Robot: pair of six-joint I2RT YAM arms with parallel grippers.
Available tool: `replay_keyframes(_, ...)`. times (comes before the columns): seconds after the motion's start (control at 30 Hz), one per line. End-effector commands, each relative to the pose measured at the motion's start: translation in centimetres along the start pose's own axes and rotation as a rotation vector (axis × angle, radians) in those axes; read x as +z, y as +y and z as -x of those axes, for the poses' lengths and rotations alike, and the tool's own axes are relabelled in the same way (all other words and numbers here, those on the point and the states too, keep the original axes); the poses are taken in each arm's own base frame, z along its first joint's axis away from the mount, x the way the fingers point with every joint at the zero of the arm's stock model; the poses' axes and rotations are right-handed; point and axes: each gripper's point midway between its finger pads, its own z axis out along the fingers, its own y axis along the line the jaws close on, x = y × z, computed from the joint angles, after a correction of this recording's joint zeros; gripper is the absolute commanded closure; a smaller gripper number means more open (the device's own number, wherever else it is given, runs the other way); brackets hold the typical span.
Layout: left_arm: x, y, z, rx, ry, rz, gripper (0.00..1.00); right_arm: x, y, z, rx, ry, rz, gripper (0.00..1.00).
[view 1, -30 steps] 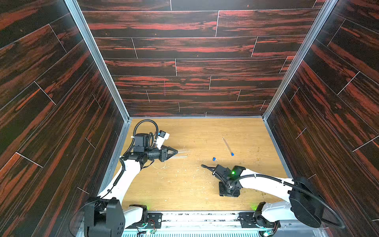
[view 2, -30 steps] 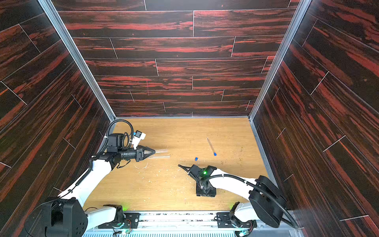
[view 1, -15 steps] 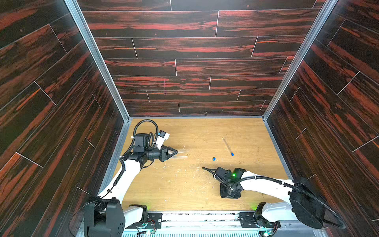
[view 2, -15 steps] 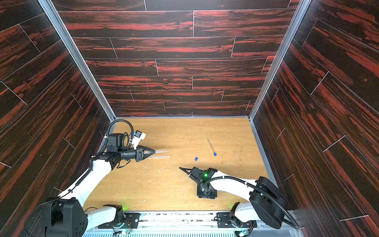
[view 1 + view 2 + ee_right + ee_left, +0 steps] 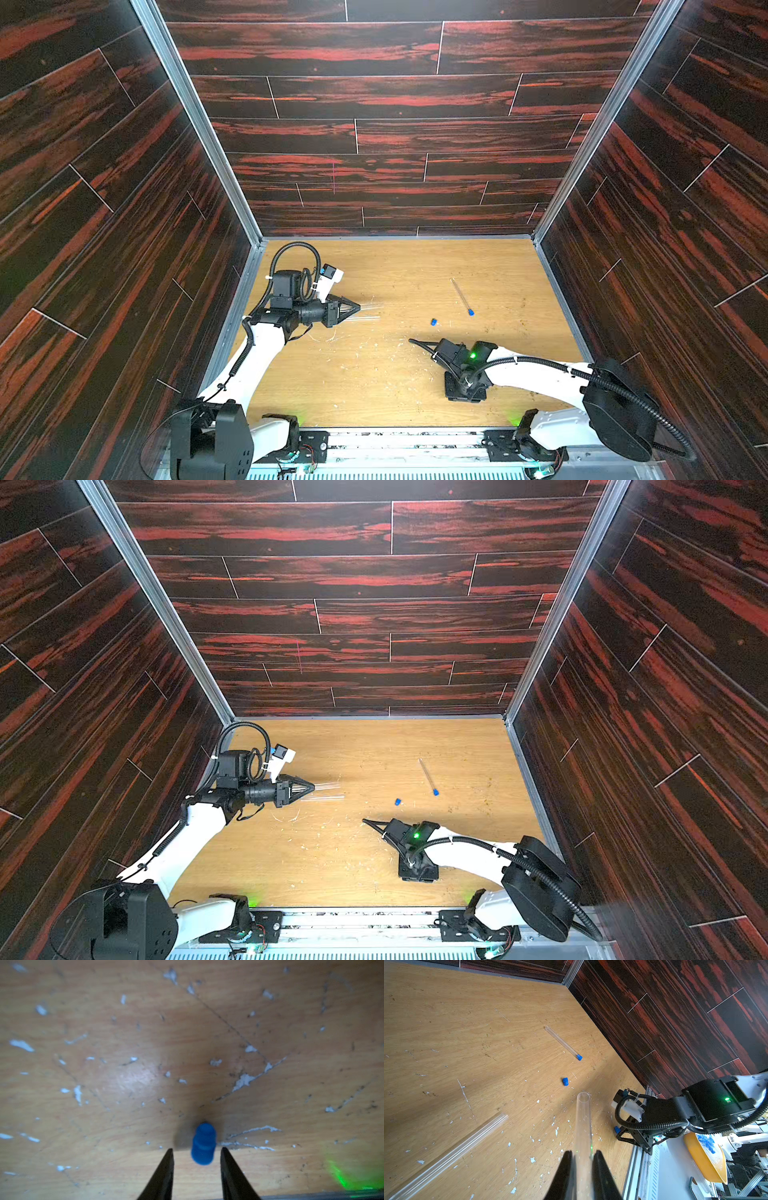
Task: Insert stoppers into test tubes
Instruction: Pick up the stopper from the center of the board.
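My left gripper (image 5: pixel 582 1154) is shut on a clear test tube (image 5: pixel 583 1122). It holds the tube level above the table, and the tube's open mouth points toward the middle (image 5: pixel 372 307). A second bare test tube (image 5: pixel 452 1153) lies on the wood beside it. Farther right lies a third test tube (image 5: pixel 460 294) with a blue stopper (image 5: pixel 470 312) in its end. A loose stopper (image 5: pixel 433 321) lies near it. My right gripper (image 5: pixel 196 1151) points down at the table near the front edge. It is open, and another stopper (image 5: pixel 203 1144) stands on the wood between its fingertips with a gap on each side.
The wooden table (image 5: pixel 374 374) is scratched and strewn with white flecks. Dark panelled walls close it in on three sides, and a metal rail (image 5: pixel 415 436) runs along the front. A yellow bowl (image 5: pixel 704 1159) with blue pieces sits beyond the rail.
My right gripper has shifted slightly toward the front edge and its jaws have narrowed. The left arm and its tube have not moved.
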Motion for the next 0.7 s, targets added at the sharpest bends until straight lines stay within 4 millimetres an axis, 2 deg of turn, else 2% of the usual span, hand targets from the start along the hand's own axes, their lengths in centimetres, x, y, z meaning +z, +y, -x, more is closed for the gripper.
replay_keyframes(0.0,-0.23,-0.04,0.21,0.019,-0.008,0.001,1.0,0.42,-0.6,-0.12,0.01,0.008,-0.029,0.63)
replay_keyframes(0.27,-0.17,0.05,0.14,0.016,-0.007,0.0,1.0,0.81,-0.87,-0.21,0.016,0.012,-0.039,0.65)
replay_keyframes(0.67,-0.13,0.11,0.12,0.014,-0.005,0.0,1.0,0.72,-0.05,0.38,0.01,0.006,-0.027,0.66)
